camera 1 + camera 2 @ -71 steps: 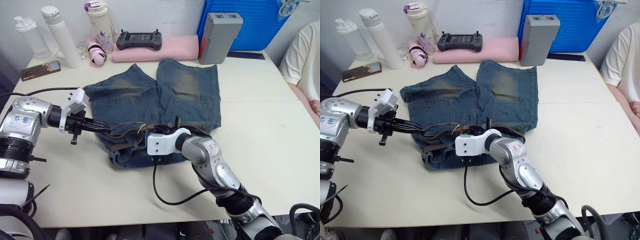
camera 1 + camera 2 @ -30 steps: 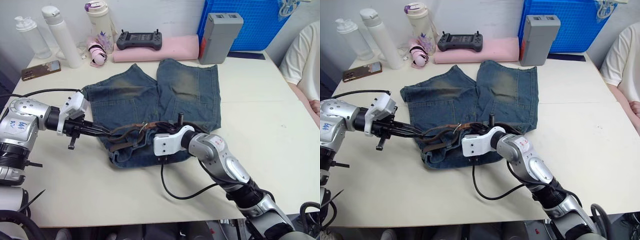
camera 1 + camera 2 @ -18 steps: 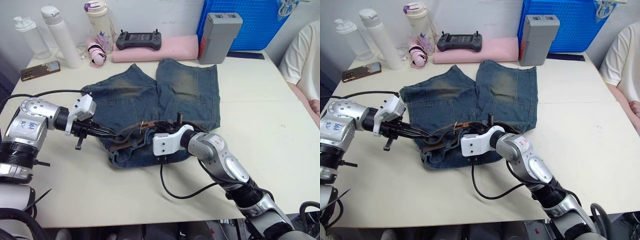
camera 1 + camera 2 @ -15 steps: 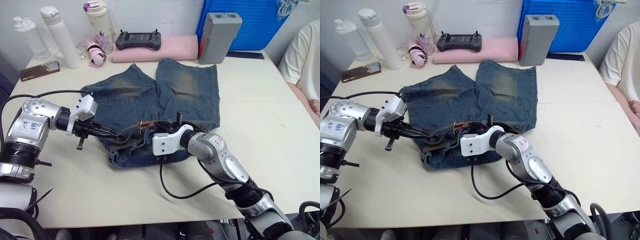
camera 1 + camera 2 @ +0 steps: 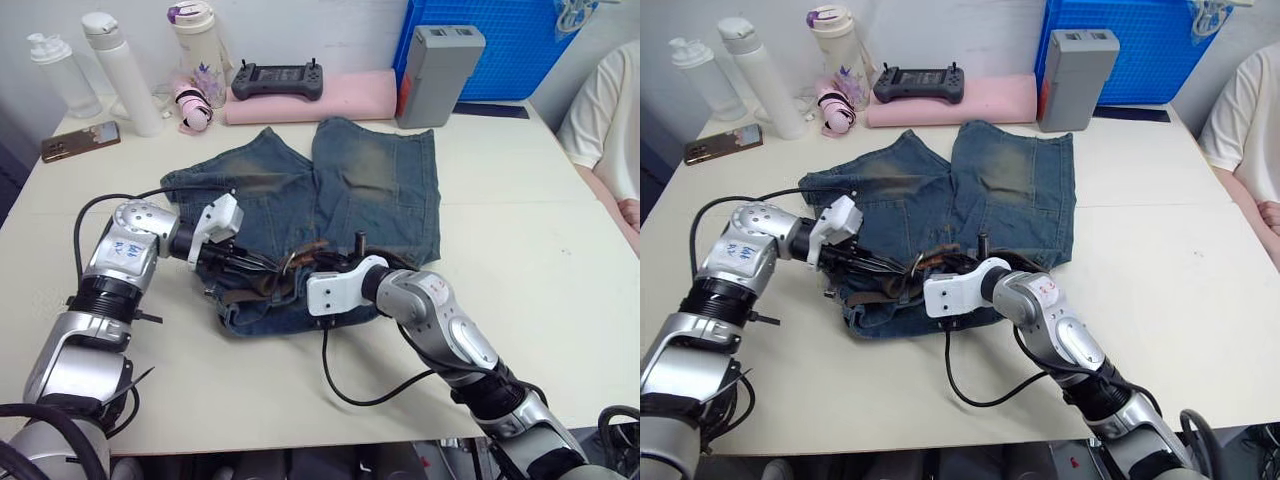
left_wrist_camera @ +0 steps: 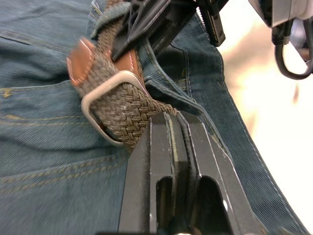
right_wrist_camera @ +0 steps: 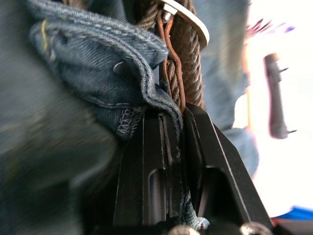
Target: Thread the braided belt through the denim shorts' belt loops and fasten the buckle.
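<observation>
The denim shorts (image 5: 370, 180) lie flat mid-table, waistband toward me. The braided belt (image 5: 252, 293) is bunched along the waistband's left half. My left gripper (image 5: 262, 266) reaches in from the left and is shut on the belt (image 6: 122, 117), right beside the silver buckle (image 6: 105, 83), with woven strap passing through its frame. My right gripper (image 5: 300, 262) meets it from the right. In the right wrist view its fingers (image 7: 156, 147) are shut on a folded denim edge (image 7: 98, 54), with a thin brown strip of belt (image 7: 171, 83) caught alongside. A denim belt loop can be seen crossing over the belt.
At the back stand two white bottles (image 5: 120, 70), a tumbler (image 5: 195, 40), a phone (image 5: 80, 140), a controller (image 5: 275, 78) on a pink pad, a grey box (image 5: 435, 70) and a blue crate (image 5: 500, 45). A person's arm (image 5: 610, 120) is at the right edge.
My left gripper has moved right from the shorts' left edge onto the waistband, close to the right gripper. The belt is bunched tighter between them. The right arm has barely moved.
</observation>
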You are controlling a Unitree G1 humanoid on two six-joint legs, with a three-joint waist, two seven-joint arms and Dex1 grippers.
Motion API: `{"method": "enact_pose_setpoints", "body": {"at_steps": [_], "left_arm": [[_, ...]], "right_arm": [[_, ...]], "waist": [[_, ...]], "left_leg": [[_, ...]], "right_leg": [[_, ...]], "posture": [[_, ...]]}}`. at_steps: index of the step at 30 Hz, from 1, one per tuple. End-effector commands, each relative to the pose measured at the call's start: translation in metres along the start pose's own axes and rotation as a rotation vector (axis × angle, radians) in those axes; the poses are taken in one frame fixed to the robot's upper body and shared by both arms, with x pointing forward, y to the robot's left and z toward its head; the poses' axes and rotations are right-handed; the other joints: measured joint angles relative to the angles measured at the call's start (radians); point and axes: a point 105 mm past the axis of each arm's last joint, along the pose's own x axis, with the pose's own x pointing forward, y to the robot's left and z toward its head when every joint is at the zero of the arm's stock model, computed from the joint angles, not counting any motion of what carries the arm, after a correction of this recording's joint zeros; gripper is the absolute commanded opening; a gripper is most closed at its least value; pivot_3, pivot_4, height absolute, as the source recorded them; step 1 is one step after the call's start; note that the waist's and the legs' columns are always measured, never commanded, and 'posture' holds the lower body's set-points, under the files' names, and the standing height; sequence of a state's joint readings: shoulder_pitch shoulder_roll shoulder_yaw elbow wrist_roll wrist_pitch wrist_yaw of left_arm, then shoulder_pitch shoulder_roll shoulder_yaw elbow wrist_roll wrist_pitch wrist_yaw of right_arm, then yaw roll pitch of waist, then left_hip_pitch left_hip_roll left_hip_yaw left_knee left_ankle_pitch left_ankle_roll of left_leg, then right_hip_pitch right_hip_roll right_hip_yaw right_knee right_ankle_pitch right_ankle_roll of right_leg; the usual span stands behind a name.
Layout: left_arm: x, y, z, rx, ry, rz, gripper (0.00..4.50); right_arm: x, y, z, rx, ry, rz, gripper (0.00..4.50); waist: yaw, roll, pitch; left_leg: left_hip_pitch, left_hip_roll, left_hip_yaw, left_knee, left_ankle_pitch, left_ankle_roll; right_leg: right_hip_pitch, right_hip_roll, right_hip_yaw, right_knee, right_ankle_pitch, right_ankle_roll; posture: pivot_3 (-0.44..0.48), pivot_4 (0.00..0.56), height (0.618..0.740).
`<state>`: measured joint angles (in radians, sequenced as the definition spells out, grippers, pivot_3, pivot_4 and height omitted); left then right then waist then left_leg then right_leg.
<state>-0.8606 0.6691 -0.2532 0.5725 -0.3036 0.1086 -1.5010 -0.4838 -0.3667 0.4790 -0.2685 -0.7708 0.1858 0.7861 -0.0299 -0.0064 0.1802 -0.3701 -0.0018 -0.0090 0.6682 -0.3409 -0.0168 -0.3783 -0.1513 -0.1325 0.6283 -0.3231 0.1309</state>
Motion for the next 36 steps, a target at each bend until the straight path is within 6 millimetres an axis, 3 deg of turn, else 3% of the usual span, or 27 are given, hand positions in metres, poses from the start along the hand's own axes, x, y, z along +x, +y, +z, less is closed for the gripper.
{"method": "enact_pose_setpoints", "body": {"at_steps": [1,2,9,15,20,25,31,36], "left_arm": [[0.006,0.0,0.009,0.052,-0.011,-0.041,0.0],[0.008,0.001,0.009,0.054,-0.012,-0.042,0.0],[0.012,0.003,-0.007,0.072,0.048,-0.028,0.0],[0.016,0.003,-0.009,0.068,0.031,-0.023,0.0],[0.021,0.003,-0.009,0.065,0.014,-0.018,0.0],[0.024,0.003,-0.008,0.069,0.005,-0.019,0.0],[0.023,0.003,-0.005,0.079,-0.005,-0.015,0.0],[0.022,0.002,-0.003,0.087,-0.007,-0.013,0.0]], "right_arm": [[-0.007,0.01,-0.001,0.028,0.024,0.051,0.08],[-0.008,0.011,-0.002,0.04,0.034,0.055,0.08],[-0.025,0.012,-0.01,0.143,0.071,0.069,3.05],[-0.054,0.003,-0.005,0.265,0.016,0.102,3.05],[-0.074,-0.032,-0.003,0.391,-0.064,0.038,3.05],[-0.063,-0.055,-0.003,0.397,-0.1,-0.039,3.05],[-0.045,-0.034,-0.017,0.19,-0.012,-0.013,3.05],[-0.033,-0.029,-0.028,0.104,0.021,-0.059,3.05]], "waist": [[0.001,0.0,0.0],[0.003,0.0,0.0],[0.004,0.0,0.0],[0.008,0.0,0.0],[0.011,0.0,0.0],[0.017,0.0,0.0],[0.026,0.0,0.0],[0.024,0.0,0.0]], "left_leg": [[0.0,0.0,0.0,0.0,0.0,0.0],[0.0,0.0,0.0,0.001,0.0,0.0],[0.0,0.0,-0.001,0.001,0.0,0.0],[0.0,-0.001,-0.001,0.002,0.0,0.0],[-0.001,0.0,-0.001,0.004,0.0,0.0],[-0.001,0.0,-0.001,0.005,0.0,0.0],[-0.001,-0.001,0.0,0.006,-0.001,0.001],[-0.001,0.0,0.001,0.006,-0.001,0.002]], "right_leg": [[0.0,0.0,0.0,0.0,0.0,0.0],[0.0,0.0,0.0,0.0,0.0,0.0],[0.001,0.0,0.0,0.0,0.0,0.0],[0.001,0.0,0.0,0.0,0.0,0.0],[0.002,0.0,0.0,0.0,0.0,0.0],[0.002,0.0,0.0,0.0,0.0,0.0],[0.002,0.0,0.0,0.0,0.0,0.0],[0.001,0.0,0.0,0.0,0.0,0.0]], "posture": [[0.0,0.15,0.714],[0.0,0.15,0.714],[0.0,0.15,0.714],[0.0,0.15,0.714],[0.0,0.15,0.714],[0.0,0.15,0.714],[0.0,0.15,0.714],[0.0,0.15,0.714]]}}
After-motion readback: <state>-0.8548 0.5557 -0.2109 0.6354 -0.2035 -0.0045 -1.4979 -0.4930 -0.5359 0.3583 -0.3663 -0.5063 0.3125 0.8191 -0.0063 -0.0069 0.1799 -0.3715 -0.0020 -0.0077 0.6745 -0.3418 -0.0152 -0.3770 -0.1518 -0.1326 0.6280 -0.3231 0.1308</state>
